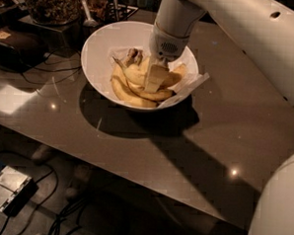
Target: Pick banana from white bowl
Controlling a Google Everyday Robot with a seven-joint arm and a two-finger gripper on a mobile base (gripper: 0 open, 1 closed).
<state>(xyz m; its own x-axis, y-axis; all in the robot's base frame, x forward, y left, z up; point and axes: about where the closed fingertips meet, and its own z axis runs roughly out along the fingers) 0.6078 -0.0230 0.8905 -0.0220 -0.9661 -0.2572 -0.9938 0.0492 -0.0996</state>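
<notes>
The white bowl stands on the dark table, with white paper lining hanging over its right rim. Several yellow bananas lie in it; some meet at a brown stem end at the back. A curved banana with a thin pointed tip lies along the front left of the pile. My gripper reaches down from the white arm into the middle of the bowl and is closed around a banana. The wrist hides the bananas behind it.
The table's near edge runs diagonally across the lower view, with cables and a grey box on the floor below. A glass jar, a spoon and dark trays stand behind the bowl at the back left. My white arm fills the right side.
</notes>
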